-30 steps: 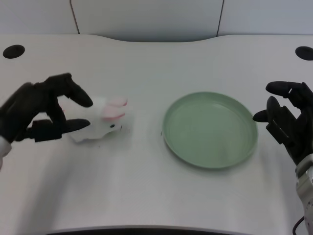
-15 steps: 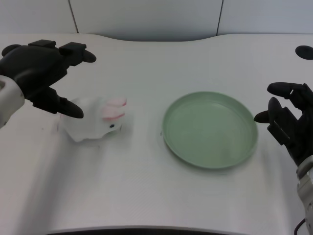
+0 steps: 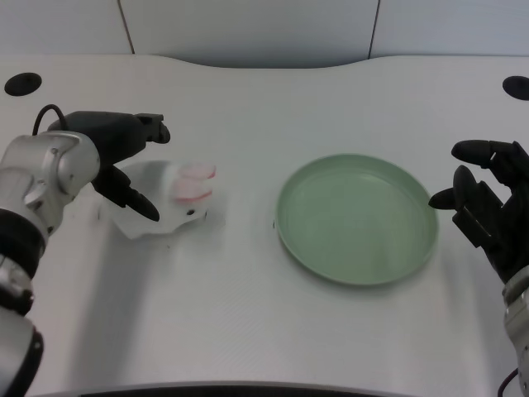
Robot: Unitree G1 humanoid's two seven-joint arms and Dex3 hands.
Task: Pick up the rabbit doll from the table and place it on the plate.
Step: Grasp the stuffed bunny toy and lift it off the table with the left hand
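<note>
On the white table (image 3: 248, 322), the left hand (image 3: 120, 157) hovers with fingers spread around the rabbit doll (image 3: 165, 203), grasping nothing; the green plate (image 3: 285, 227) sits nearby.

A white table (image 3: 248, 314) fills most of the view, evenly lit; two black round holes (image 3: 22, 83) sit near its far corners; pale wall panels (image 3: 248, 29) rise behind its curved edge.

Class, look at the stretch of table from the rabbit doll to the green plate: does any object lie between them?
Nothing visible does. Only bare table separates the rabbit doll from the plate, and the left hand is already at the doll.
</note>
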